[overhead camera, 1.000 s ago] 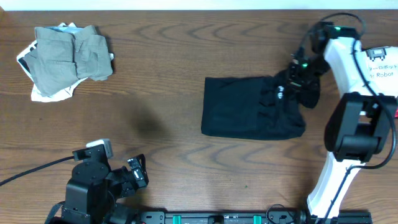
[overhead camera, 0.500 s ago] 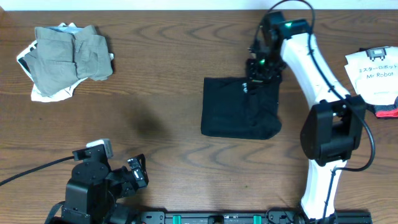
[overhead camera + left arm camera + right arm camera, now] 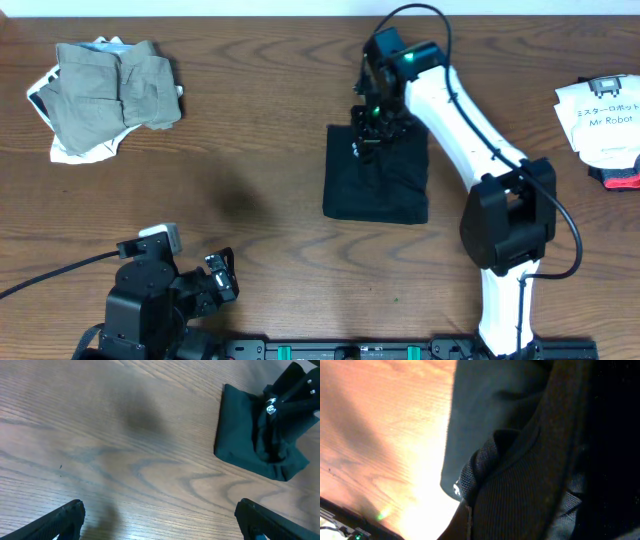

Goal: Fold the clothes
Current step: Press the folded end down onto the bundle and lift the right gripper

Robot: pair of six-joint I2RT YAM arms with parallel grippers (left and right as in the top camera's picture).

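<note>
Shirt [image 3: 378, 185], black and part-folded on the table [image 3: 260, 120], is lying edge-pinched in your closed right gripper [image 3: 368, 136], your left gripper [image 3: 222, 278] is idling wide open, and the khaki pile [image 3: 105, 95] is lying bunched far-left.

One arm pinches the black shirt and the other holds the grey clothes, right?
No. The right gripper pinches the black shirt, but the left gripper is open and empty, far from the grey clothes, as the overhead view shows.

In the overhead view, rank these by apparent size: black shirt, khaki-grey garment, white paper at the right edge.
1. khaki-grey garment and black shirt: too alike to rank.
2. white paper: smallest, though the frame edge cuts it off.
</note>
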